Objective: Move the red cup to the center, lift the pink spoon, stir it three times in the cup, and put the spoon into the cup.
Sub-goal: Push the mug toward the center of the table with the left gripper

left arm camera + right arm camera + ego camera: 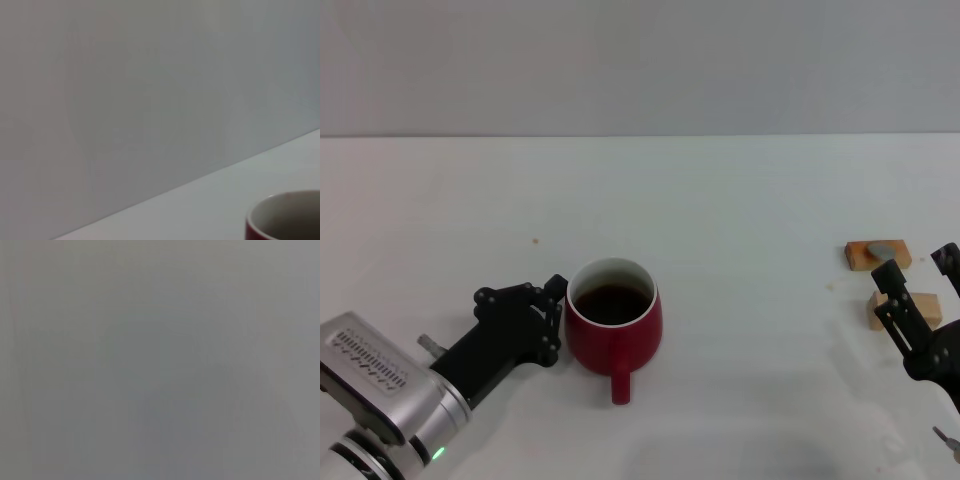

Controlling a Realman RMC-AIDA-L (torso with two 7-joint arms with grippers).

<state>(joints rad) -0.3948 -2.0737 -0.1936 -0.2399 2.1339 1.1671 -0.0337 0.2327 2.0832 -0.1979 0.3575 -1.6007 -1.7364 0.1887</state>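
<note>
The red cup (614, 326) stands on the white table (720, 200) a little left of the middle and toward the near edge, its handle turned to the robot and dark liquid well up its white inner wall. That looks close to the centre spot the task wants, so I would judge the first step done or nearly so.

The left gripper (556, 318) sits right against the cup's left side, low on the table. One finger (556, 288) reaches to the rim, but the fingers are closed, not actually clasping the wall. In the left wrist view only a slice of the cup's rim shows at the corner, which fits a gripper lying close beside it rather than over it.

Well apart on the right, two tan wooden blocks (905, 308) lie one behind the other. The grey spoon bowl (882, 248) rests on the farther block; the pink handle is hidden, probably running toward the nearer block. Propped like that, the spoon offers room underneath for a pinch.

The right gripper (918, 290) is held high above the table with its fingers spread, pointing about level, not down at the spoon. The right wrist view shows nothing useful.
</note>
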